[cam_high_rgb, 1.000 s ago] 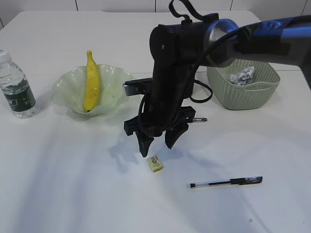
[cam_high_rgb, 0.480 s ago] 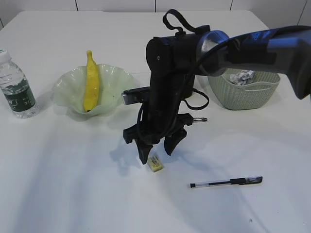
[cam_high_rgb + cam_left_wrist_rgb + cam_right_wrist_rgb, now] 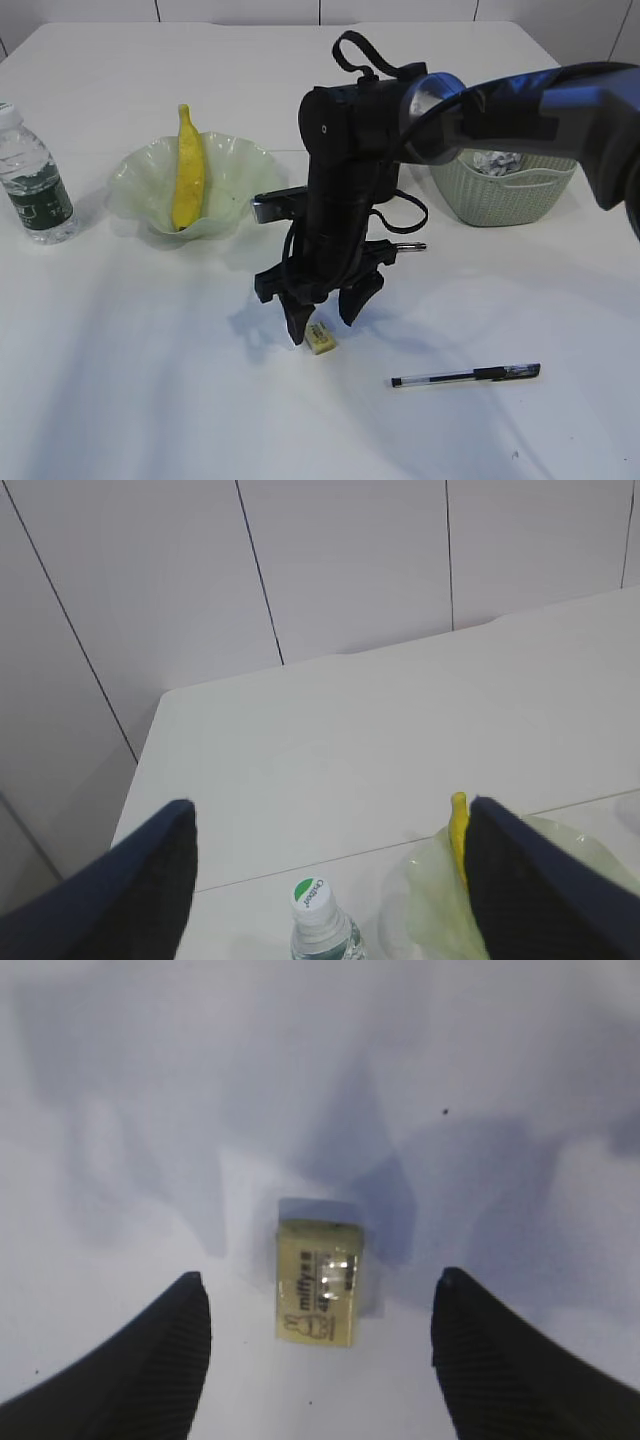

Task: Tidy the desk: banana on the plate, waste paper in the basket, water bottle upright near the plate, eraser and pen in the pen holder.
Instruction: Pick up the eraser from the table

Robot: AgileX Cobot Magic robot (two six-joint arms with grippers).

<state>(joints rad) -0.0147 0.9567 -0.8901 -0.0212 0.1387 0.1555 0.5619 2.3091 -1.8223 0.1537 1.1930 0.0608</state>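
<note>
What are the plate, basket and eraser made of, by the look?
Plate: translucent pale green, glossy ruffled rim; likely plastic, possibly glass.
Basket: sage green moulded plastic, matte, woven-pattern sides with a cut-out handle.
Eraser: pale yellow block, matte face with dark print; looks like rubber or vinyl.

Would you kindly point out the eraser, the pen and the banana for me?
eraser [image 3: 319, 1284]: right wrist view, on the middle of its printed top face.
pen [image 3: 466, 376]: exterior view, on the middle of its barrel.
banana [image 3: 188, 170]: exterior view, on the middle of its yellow body.
</note>
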